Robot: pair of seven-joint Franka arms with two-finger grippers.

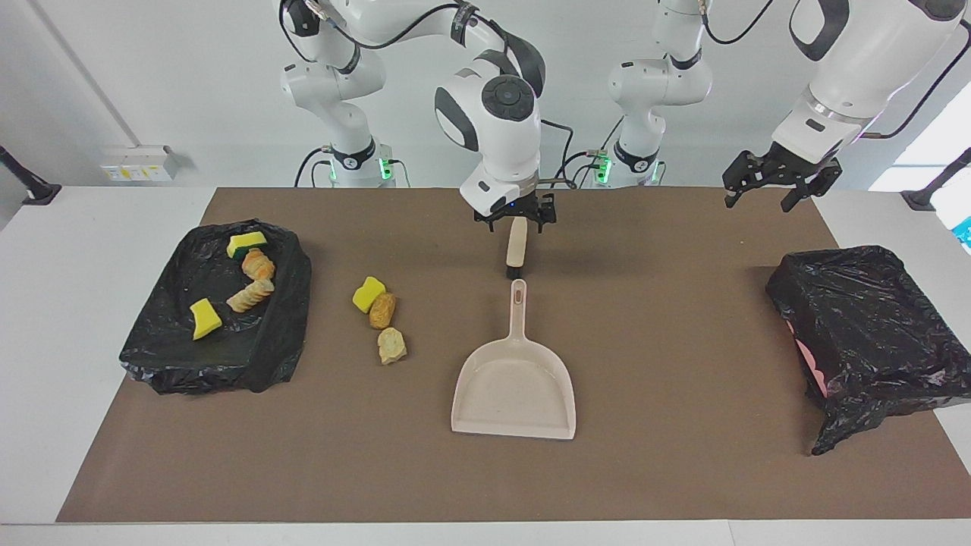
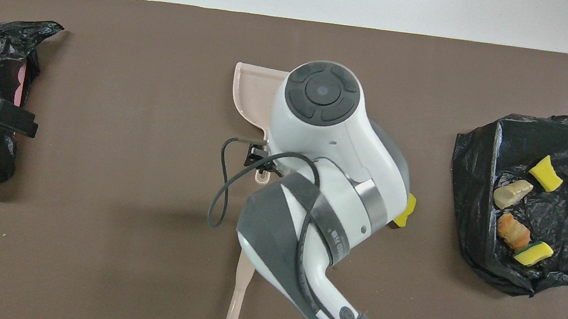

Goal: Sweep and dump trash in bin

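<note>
A beige brush lies on the brown mat, its dark bristle end next to the handle of a beige dustpan. My right gripper is well above the brush, fingers open. Three pieces of trash lie on the mat toward the right arm's end: a yellow sponge, a brown lump and a beige lump. Several more lie in a black-lined tray. The overhead view shows the brush handle and dustpan; the arm hides the lumps.
A black-bagged bin with pink showing stands at the left arm's end. My left gripper waits open in the air over the bin. The brown mat covers most of the white table.
</note>
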